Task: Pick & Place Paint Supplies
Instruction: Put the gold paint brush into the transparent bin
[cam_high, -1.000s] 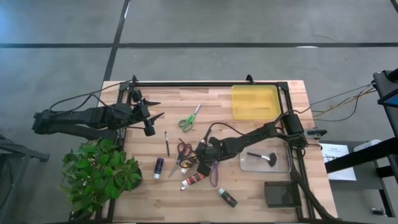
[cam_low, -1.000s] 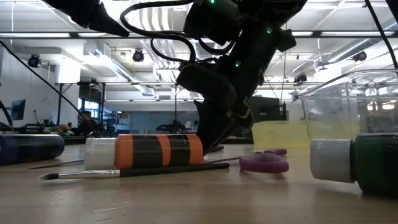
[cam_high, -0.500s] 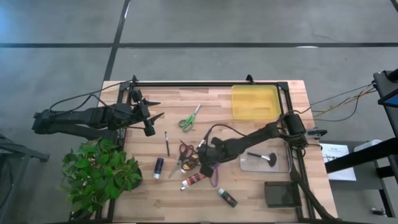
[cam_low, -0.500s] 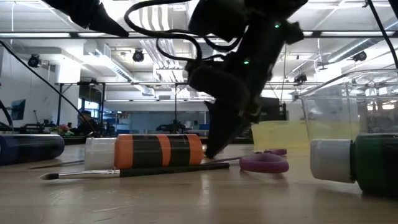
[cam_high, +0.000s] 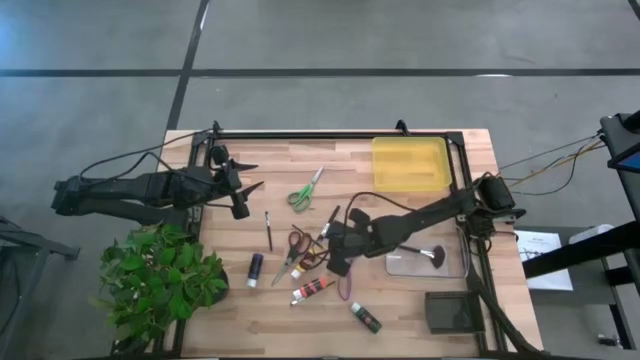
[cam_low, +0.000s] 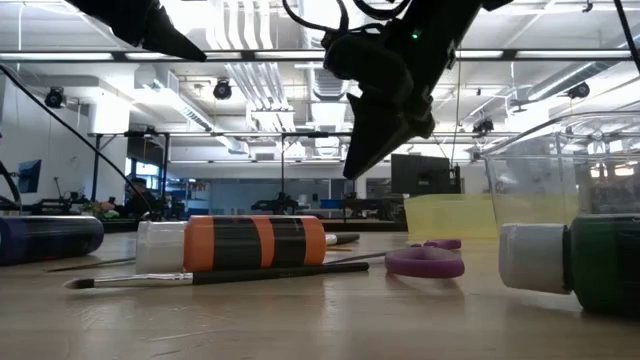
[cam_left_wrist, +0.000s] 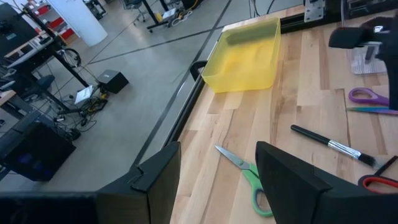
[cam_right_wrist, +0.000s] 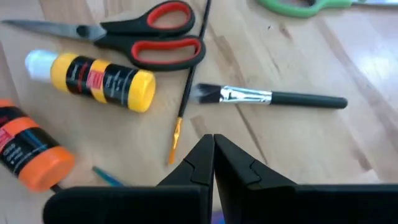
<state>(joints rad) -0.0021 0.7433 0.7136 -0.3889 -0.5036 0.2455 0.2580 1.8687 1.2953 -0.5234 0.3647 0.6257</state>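
Pale butcher-block tabletop (cam_high: 400, 290): my right gripper (cam_right_wrist: 213, 163) has risen off it, fingers pinched together on nothing, above the silver-ferruled black paintbrush (cam_right_wrist: 270, 97) near the yellow paint bottle (cam_right_wrist: 102, 79), so that grab missed; left gripper (cam_left_wrist: 217, 180) waits half-open, empty.

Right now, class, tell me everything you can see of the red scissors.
The red scissors have black loops lined red and bare metal blades, shut. They lie flat on the wooden table, mid-table in the high view, beside the yellow bottle. A thin brush runs along one loop. Nothing grips them.
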